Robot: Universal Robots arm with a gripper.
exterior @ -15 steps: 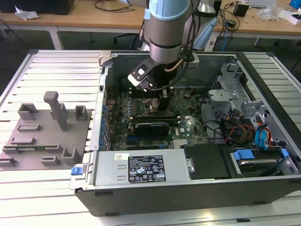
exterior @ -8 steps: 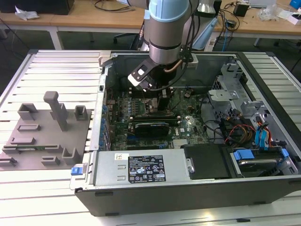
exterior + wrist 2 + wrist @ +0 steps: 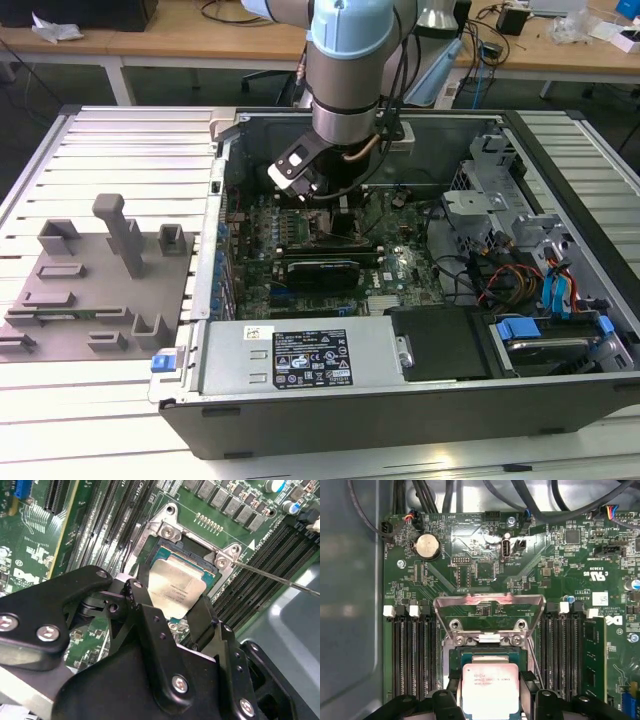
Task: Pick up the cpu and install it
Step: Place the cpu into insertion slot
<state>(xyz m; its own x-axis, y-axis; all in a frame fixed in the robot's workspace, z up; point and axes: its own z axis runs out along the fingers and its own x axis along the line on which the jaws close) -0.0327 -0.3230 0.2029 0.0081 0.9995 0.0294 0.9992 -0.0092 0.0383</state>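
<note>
- Silvery-grey cpu [image 3: 490,690] with lines of small dark print on its lid, seen in both wrist views
- The tool [image 3: 170,599] is closed narrowly on the cpu's opposite edges, gripping it
- The cpu is over the open socket [image 3: 167,530] of the green motherboard [image 3: 470,565], with the load plate [image 3: 487,600] raised

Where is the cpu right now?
In both wrist views the cpu is held in the claw, over the open socket of the green motherboard, with memory slots on either side.
</note>
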